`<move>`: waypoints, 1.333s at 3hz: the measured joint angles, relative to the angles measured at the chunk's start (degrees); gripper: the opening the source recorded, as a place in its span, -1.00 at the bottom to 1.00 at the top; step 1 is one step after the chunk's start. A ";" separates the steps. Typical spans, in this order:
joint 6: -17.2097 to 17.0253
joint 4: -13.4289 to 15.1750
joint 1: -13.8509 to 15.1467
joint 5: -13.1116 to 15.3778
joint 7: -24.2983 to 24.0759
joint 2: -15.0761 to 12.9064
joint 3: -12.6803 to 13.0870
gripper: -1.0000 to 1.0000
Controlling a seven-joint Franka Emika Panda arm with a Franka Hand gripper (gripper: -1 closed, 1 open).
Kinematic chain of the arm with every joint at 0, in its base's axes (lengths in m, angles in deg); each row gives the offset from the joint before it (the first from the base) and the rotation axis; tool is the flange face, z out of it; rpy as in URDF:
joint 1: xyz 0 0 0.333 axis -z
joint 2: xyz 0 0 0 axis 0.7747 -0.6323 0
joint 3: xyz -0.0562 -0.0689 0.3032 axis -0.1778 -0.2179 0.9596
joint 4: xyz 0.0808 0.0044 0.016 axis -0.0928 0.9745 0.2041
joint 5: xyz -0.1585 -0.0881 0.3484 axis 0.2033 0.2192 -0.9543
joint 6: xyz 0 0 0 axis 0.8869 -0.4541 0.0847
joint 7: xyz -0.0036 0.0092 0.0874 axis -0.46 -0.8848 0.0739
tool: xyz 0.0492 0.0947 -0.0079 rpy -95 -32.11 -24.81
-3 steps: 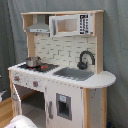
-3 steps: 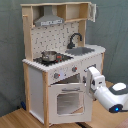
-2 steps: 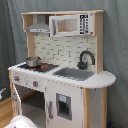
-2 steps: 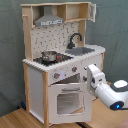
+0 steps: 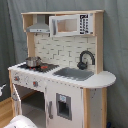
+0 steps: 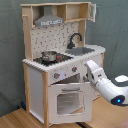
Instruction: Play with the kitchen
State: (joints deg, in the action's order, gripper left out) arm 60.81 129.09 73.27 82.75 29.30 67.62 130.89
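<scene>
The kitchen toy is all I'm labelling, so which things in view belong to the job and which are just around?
Job:
kitchen
oven door
knobs
pot
sink
faucet
gripper

Just around:
curtain
floor

The kitchen (image 5: 65, 75) (image 6: 60, 60) looks like matt white painted board framed in pale, smooth wood in both exterior views. Its small pot (image 5: 33, 61) (image 6: 49, 56) shines like polished metal. The sink (image 5: 74, 73) (image 6: 82, 50) is dull grey, and the faucet (image 5: 85, 59) (image 6: 75, 39) is black with a slight sheen. Behind hangs soft grey cloth (image 5: 116, 40) (image 6: 114, 25). In the second exterior view, the robot arm (image 6: 107, 85) is glossy white plastic, and the floor (image 6: 15, 120) looks like smooth wood.
</scene>
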 joint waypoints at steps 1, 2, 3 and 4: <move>0.01 0.58 -0.23 -0.09 6.96 -0.64 -1.31 1.00; 0.20 1.67 -0.51 -0.80 13.82 -1.23 -2.40 1.00; 1.04 3.48 -0.90 -2.12 20.01 -2.37 -3.11 1.00; 1.88 5.63 -1.57 -3.68 25.53 -3.79 -3.88 1.00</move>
State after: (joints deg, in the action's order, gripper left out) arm 62.69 134.72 71.70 79.07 54.83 63.83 127.01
